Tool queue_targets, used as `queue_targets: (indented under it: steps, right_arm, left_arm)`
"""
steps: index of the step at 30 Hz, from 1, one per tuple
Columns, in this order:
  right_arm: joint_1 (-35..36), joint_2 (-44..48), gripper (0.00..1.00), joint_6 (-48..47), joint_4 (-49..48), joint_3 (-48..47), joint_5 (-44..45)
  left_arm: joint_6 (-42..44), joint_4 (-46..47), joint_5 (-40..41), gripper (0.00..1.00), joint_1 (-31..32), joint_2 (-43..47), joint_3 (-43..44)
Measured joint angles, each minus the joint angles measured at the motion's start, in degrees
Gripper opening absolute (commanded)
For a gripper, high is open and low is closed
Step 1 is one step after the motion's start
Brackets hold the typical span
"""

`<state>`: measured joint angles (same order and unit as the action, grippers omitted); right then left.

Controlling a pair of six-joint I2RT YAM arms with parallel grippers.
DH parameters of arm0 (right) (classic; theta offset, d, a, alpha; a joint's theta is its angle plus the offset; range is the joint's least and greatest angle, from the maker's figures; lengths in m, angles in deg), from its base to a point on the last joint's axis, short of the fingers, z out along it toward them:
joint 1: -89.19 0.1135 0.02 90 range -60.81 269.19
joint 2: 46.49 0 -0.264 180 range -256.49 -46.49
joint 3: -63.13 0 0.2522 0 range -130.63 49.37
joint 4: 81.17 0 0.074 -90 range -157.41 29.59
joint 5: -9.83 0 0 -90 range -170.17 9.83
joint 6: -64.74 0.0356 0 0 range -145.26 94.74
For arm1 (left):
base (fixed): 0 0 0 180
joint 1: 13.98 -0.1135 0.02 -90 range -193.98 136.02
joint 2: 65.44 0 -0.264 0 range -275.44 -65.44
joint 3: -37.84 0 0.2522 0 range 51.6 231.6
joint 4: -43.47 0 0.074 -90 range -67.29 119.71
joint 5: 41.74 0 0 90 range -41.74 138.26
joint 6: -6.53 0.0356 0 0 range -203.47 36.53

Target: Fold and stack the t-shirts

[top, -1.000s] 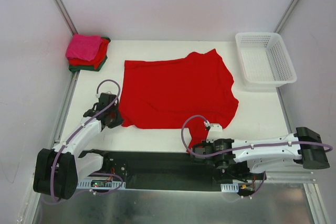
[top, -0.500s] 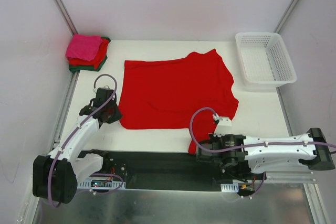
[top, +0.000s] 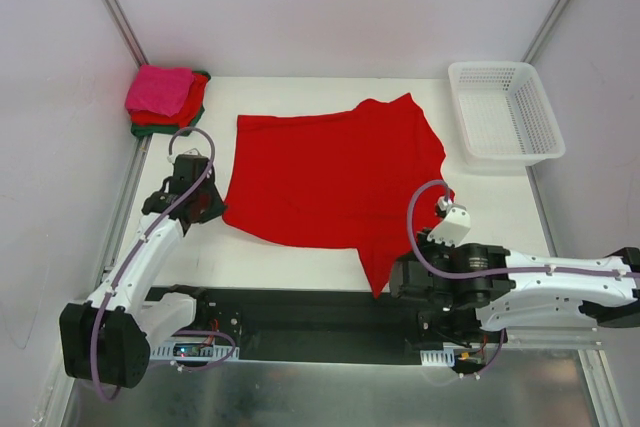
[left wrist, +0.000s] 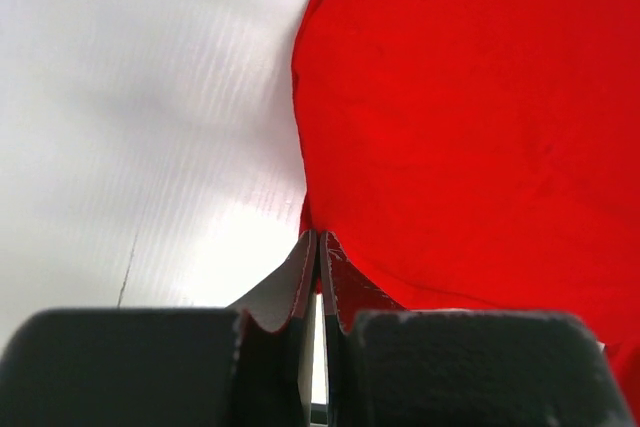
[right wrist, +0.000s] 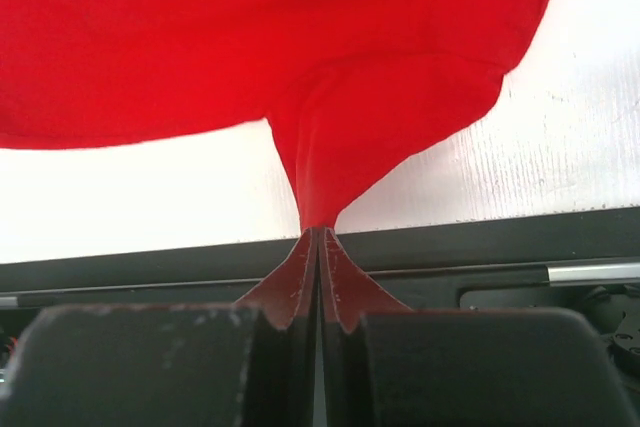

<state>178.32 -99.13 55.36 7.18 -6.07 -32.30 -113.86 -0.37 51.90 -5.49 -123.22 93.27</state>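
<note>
A bright red t-shirt [top: 335,177] lies spread flat on the white table [top: 500,217]. My left gripper [top: 216,211] is shut on its near left corner; in the left wrist view the gripper [left wrist: 318,239] pinches the hem of the red cloth [left wrist: 470,127]. My right gripper [top: 408,256] is shut on the near right corner, which is drawn into a point over the table's near edge. In the right wrist view the cloth [right wrist: 300,37] funnels down into the shut gripper [right wrist: 318,231]. A stack of folded t-shirts [top: 165,99], hot pink on top of red and dark green, sits at the back left.
A white lattice basket [top: 505,112] stands at the back right corner. A black rail [top: 300,312] runs along the near edge between the arm bases. Metal frame posts rise at the two back corners.
The left gripper has moved back and left with the shirt's corner. The right arm has risen, pulling the near right corner out into a longer point toward the near edge.
</note>
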Motion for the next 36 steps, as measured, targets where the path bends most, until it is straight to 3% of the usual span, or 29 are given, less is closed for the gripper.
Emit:
queue_targets:
  steps: [13,36]
  right_arm:
    - [-2.5,0.9,0.01,-1.7,1.0,-4.1,4.9]
    - [-18.6,0.6,0.02,-18.1,1.1,-10.8,13.4]
  left_arm:
    - [1.5,-2.7,1.4,0.00,-5.2,0.3,3.1]
    - [1.5,-3.2,2.0,0.00,-7.1,-4.5,9.0]
